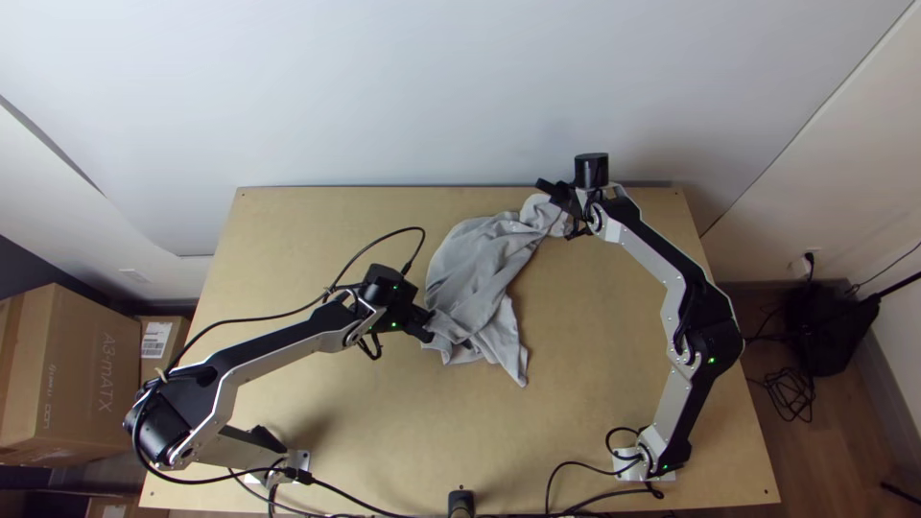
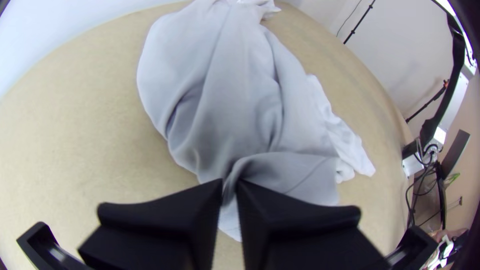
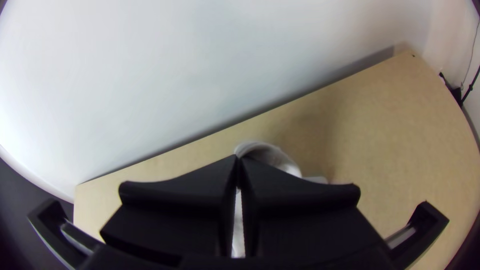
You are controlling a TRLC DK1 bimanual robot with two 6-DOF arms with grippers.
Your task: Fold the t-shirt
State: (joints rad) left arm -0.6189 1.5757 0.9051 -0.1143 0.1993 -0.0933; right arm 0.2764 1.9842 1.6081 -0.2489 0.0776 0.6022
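- From where I stand, the grey t-shirt (image 1: 480, 273) lies bunched and creased on the light wooden table (image 1: 317, 412), its bulk around the middle and a little nearer the far edge than the near one.
- One end of it runs as a narrow, gathered strip towards the far right corner; a loose pointed end hangs out towards the near edge.
- The left gripper (image 1: 428, 326) is at the shirt's near left part, about the middle of the table. Its fingers are drawn close together with a gathered bit of cloth pinched between them, and beside the tips a flap of the shirt lies folded over.
- The right gripper (image 1: 568, 205) is close to the far edge, on the side of the far right corner. Its fingertips are pressed together on the narrow end of the shirt, and a small loop of cloth curls up just past them.
- Between the two grippers the cloth lies in long, slanting creases, with no flat, square fold to it.
- Off the table's left edge is a big cardboard box (image 1: 72, 379), printed on its side; its walls hide what it holds.
- A smaller cardboard box (image 1: 161, 343) with a white label is between that one and the table.
- Past the right edge, a black thing (image 1: 827, 331) rests on the floor, perhaps a bag, with a tangle of cables (image 1: 791, 391) beside it.
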